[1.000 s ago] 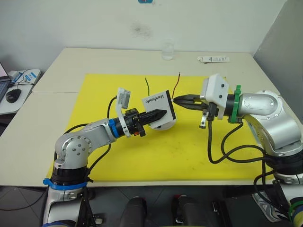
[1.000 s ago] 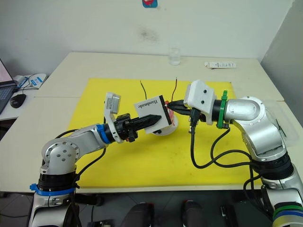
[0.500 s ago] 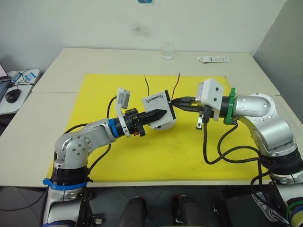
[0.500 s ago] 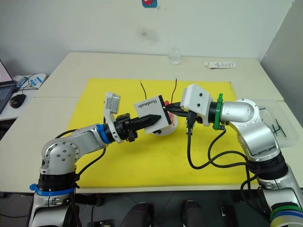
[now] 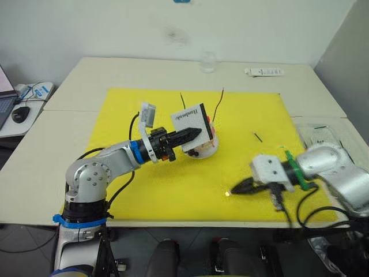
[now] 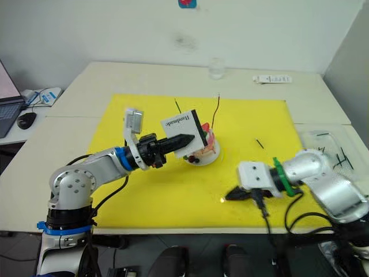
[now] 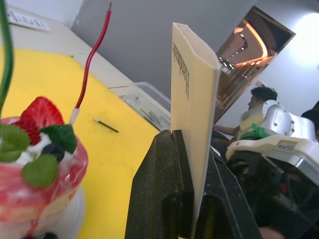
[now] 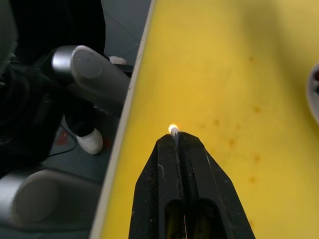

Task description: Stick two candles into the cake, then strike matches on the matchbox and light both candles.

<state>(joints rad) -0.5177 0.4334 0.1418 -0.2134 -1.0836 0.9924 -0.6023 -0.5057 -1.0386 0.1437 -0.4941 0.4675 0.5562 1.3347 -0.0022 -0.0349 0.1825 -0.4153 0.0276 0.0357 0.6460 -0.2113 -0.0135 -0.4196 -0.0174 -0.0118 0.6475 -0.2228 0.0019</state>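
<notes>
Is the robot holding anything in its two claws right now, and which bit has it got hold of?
Left end effector grips the matchbox by its lower edge, upright beside the cake. Right end effector pinches a match near its glowing tip.

We see the right gripper (image 5: 235,190) has left the matchbox (image 5: 192,122), where its tip sat against the box edge a second ago, and swung down to the near right part of the yellow mat (image 5: 173,190). The match (image 8: 174,131) pinched in its closed fingers now burns with a small flame at the tip. Camera view shifted a bit too.
</notes>
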